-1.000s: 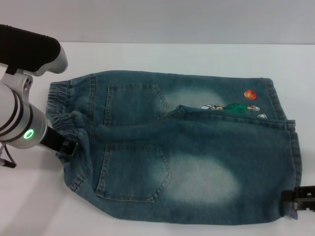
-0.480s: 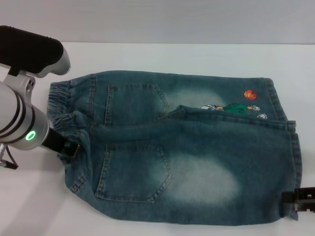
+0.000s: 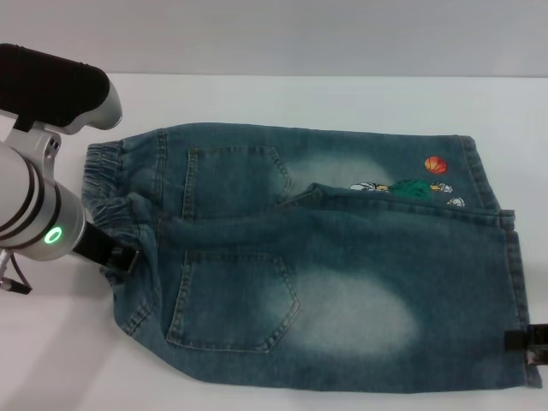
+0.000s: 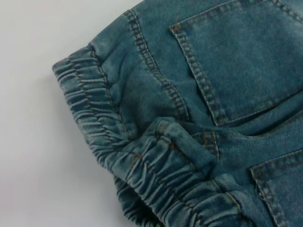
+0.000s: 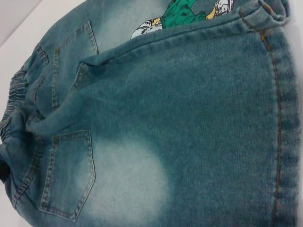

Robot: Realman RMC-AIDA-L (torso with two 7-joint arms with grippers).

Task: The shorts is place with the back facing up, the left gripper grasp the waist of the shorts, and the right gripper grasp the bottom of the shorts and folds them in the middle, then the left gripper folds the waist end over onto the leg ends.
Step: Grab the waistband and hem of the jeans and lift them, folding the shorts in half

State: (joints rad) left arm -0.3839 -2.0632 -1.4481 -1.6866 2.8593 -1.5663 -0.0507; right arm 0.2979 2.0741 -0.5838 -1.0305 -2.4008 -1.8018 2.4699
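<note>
The blue denim shorts (image 3: 325,282) lie back up on the white table (image 3: 282,94), spread open, the near leg overlapping only the far leg's edge. The puckered waist (image 3: 107,184) is at the left, and the left wrist view shows it doubled over (image 4: 156,156). My left gripper (image 3: 120,257) sits at the near left corner, shut on the bunched waist. The stitched leg hems (image 3: 512,282) lie flat at the right, also in the right wrist view (image 5: 279,118). Only a black sliver of my right gripper (image 3: 524,341) shows at the right edge, beside the hem.
The cartoon print (image 3: 411,187) and orange basketball (image 3: 436,163) peek out past the near leg's edge on the far leg. Two back pockets (image 3: 231,300) face up. A black-padded part of my left arm (image 3: 51,86) hangs over the table's far left.
My right gripper has slid right, the hem corner moving with it, and is now mostly out of view. The hem corner has settled flat. The left gripper has barely moved.
</note>
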